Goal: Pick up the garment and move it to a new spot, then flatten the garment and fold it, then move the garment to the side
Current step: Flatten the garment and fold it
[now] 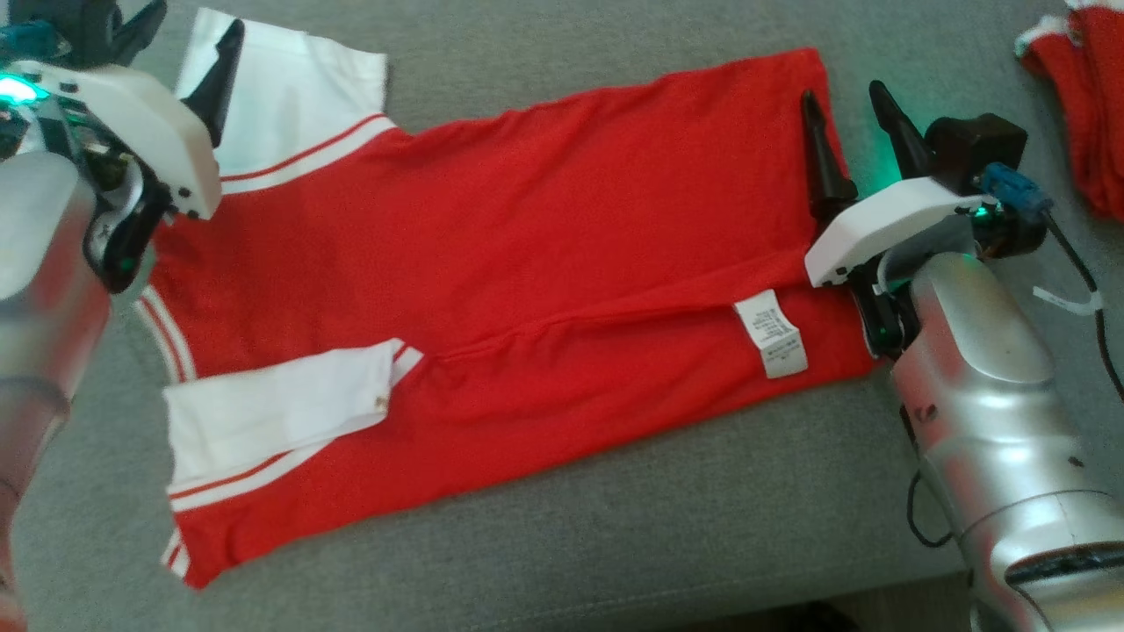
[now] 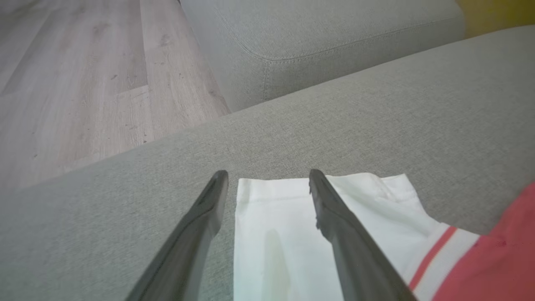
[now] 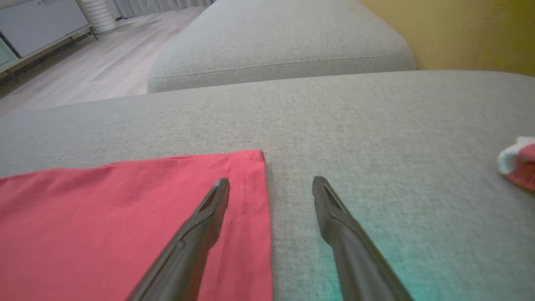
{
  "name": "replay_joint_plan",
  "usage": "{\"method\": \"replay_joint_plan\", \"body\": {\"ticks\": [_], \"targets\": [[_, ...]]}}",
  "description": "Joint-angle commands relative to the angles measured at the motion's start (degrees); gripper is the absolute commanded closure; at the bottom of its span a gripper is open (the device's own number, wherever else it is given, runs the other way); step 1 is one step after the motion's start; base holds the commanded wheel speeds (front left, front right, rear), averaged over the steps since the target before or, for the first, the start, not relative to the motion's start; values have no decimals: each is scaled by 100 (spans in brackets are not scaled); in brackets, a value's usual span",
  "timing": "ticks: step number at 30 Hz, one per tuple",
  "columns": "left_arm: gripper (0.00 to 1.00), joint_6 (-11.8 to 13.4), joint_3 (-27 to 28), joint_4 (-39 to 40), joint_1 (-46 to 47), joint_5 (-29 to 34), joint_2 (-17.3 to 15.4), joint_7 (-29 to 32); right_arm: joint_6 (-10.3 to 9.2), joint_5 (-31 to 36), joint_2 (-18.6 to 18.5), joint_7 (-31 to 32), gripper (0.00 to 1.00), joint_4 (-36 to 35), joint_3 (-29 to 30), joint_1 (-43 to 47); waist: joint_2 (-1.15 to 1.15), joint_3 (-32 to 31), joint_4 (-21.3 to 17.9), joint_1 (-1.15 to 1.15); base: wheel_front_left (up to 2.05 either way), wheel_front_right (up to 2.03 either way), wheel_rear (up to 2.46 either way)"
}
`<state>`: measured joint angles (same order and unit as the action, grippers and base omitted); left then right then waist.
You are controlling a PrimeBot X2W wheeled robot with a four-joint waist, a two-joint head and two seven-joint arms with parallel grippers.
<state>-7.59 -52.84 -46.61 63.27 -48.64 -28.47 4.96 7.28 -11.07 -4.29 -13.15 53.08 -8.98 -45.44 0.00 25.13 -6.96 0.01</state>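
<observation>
While both stand spread, left claw (image 2: 268,173) and right claw (image 1: 843,95) straddle garment (image 1: 527,219) edges.

One red shirt (image 1: 527,263) spans the middle of the head view. It shows two white sleeves (image 1: 290,96), one at the upper left and one at the lower left, and one white care label (image 1: 771,333) right of centre. One bundle of red cloth (image 1: 1084,105) sits at the upper right corner. Two end effectors, the left end effector (image 2: 268,172) and the right end effector (image 1: 842,90), each carry two dark fingers (image 3: 334,217), four in all. The wrist views show two grey sofa cushions (image 3: 276,42).
</observation>
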Motion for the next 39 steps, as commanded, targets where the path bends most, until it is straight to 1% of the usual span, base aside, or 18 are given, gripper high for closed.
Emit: {"method": "replay_joint_plan", "body": {"ticks": [1,8,12,16,19,20,21,22,27,34,39], "targets": [[0,10,115,15,349,-68,-307,-55,21,-72,95,-83,0,-196,-140,-162,0,183,-187,-1,0,0,0],[0,10,19,-623,493,-307,-410,-157,21,-313,119,-130,0,-310,-407,-224,0,385,-436,-1,0,0,0],[0,10,-4,-974,568,-319,-395,-268,21,-395,122,-146,0,-363,-483,-231,0,443,-479,-1,0,0,0],[0,10,-73,-1026,551,-492,-328,-201,21,-423,115,-156,0,-383,-526,-250,0,461,-474,-1,0,0,0],[0,10,-156,-911,482,-733,-292,10,21,-437,114,-159,0,-384,-558,-295,0,485,-446,-1,0,0,0],[31,10,-198,-864,469,-797,-299,94,21,-442,113,-159,0,-381,-569,-309,0,493,-436,-1,0,0,0],[75,10,-246,-807,461,-848,-312,160,21,-446,113,-160,0,-373,-581,-321,0,498,-426,-1,0,0,0],[100,10,-275,-764,462,-898,-332,187,21,-446,109,-160,0,-361,-599,-334,0,500,-416,-1,0,0,0],[100,10,-428,-572,501,-1094,-368,224,21,-489,52,-38,0,-228,-711,-430,0,512,-340,-1,0,0,0],[100,10,-643,-470,698,-1098,-335,-169,21,-643,-75,420,0,118,-977,-710,0,548,-181,-1,0,0,0],[100,10,-767,-463,753,-1156,-278,-318,21,-870,-94,582,0,222,-1148,-828,0,541,-101,-1,0,0,0]]}}
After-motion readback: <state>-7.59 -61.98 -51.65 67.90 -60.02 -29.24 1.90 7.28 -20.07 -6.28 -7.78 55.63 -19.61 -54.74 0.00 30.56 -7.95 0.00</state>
